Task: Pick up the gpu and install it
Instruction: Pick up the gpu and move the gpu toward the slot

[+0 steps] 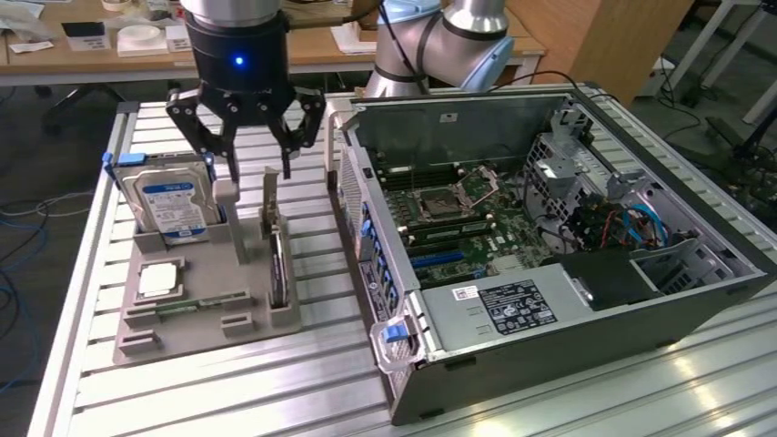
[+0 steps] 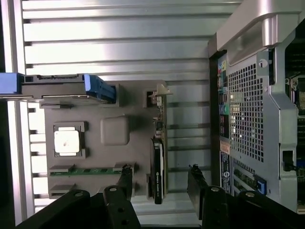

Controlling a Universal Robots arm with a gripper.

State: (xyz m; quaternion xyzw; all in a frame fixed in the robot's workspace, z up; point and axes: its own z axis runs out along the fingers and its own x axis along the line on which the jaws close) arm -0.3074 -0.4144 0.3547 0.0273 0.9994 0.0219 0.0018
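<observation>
The gpu [image 1: 278,269] is a thin green card with a dark heatsink. It stands on edge in a slot of the grey holder [image 1: 200,332], its silver bracket [image 1: 269,196] pointing up at the far end. My gripper [image 1: 249,175] hangs open above the holder's far part, over the bracket end and apart from the card. In the wrist view the gpu [image 2: 158,167] appears edge-on, with my two dark fingertips [image 2: 125,179] flanking it on either side and nothing between them. The open computer case [image 1: 547,246] lies on the exterior view's right with its motherboard [image 1: 456,218] exposed.
A hard drive [image 1: 170,205] with a blue-white label stands upright in the holder beside my gripper. A square processor [image 1: 158,280] and a narrow memory stick [image 1: 182,309] lie in the holder too. The slatted metal table [image 1: 243,391] carries everything; the case wall [image 2: 248,109] rises close to the holder.
</observation>
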